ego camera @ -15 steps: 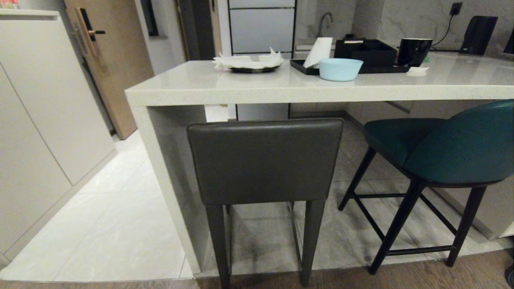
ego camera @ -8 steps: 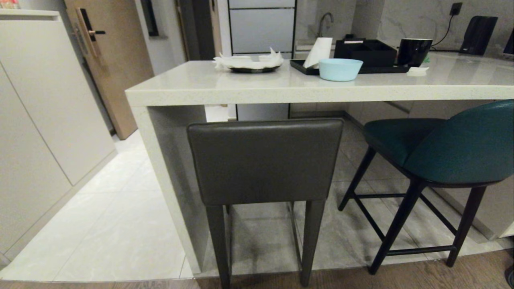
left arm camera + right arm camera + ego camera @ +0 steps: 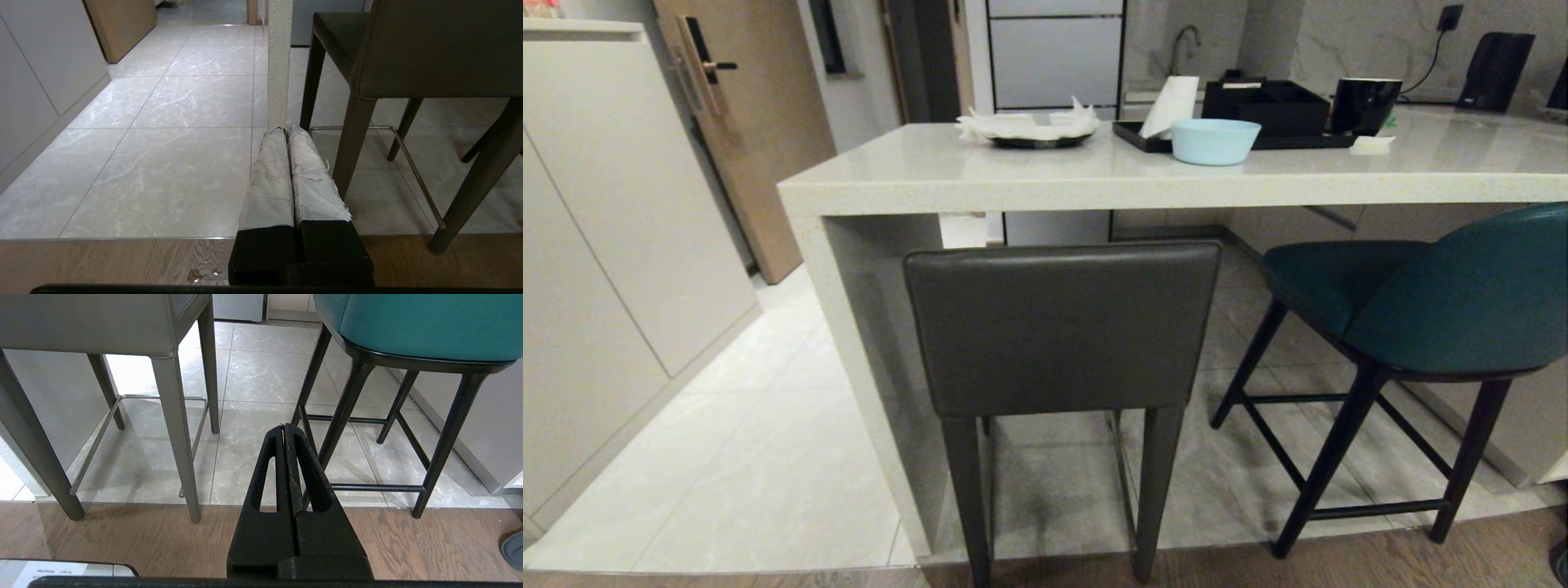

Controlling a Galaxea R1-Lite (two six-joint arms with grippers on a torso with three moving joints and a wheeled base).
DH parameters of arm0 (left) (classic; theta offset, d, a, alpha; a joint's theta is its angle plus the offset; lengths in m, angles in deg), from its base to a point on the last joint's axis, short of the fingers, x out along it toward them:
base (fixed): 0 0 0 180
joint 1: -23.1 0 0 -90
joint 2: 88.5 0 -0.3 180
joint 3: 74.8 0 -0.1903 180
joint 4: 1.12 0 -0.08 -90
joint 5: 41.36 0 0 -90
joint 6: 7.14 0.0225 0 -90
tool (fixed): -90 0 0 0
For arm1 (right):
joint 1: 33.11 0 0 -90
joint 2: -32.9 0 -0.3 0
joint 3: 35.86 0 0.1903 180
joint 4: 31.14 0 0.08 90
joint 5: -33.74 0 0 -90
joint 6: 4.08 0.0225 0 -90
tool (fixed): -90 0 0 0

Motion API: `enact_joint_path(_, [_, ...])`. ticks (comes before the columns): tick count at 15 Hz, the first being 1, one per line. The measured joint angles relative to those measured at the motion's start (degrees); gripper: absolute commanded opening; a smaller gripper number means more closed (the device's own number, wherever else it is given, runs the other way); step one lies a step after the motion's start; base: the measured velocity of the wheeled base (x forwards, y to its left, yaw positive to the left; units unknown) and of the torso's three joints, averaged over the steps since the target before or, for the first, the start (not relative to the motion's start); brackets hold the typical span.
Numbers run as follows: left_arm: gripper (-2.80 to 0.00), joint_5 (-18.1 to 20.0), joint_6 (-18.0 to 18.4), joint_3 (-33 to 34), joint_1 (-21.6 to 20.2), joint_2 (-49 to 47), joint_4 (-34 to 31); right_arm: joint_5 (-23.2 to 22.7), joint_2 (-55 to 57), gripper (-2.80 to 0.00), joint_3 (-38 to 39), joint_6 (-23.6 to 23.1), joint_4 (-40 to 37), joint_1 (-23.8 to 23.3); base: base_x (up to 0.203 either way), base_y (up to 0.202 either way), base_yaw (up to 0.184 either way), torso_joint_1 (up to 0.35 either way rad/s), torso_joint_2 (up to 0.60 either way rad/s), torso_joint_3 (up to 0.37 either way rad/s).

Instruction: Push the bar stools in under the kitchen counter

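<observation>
The dark grey stool point(image 3: 1062, 327) with a flat rectangular back stands in front of the kitchen counter point(image 3: 1143, 192), its back just below the worktop edge. To its right stands the teal stool point(image 3: 1437, 302) on black legs, turned at an angle, its seat partly under the worktop. Neither arm appears in the head view. My left gripper point(image 3: 286, 130) is shut and empty, low over the floor, left of the grey stool's leg point(image 3: 355, 139). My right gripper point(image 3: 284, 425) is shut and empty, low between the grey stool point(image 3: 175, 416) and the teal stool point(image 3: 408, 330).
On the worktop sit a light blue bowl point(image 3: 1215, 140), a plate with paper napkins point(image 3: 1033, 126), a black tray with boxes point(image 3: 1266, 110) and a black mug point(image 3: 1364, 104). Tall pale cabinets point(image 3: 596, 245) line the left. A wooden door point(image 3: 743, 122) stands behind.
</observation>
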Motion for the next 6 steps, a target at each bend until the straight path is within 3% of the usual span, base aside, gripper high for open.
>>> enact_joint_path(6, [-2.8, -0.1, -0.1, 0.0, -0.1, 0.0, 0.0, -0.2, 0.0, -2.8, -0.1, 0.1, 0.1, -0.1, 0.0, 0.0, 0.0, 0.0, 0.0, 0.0])
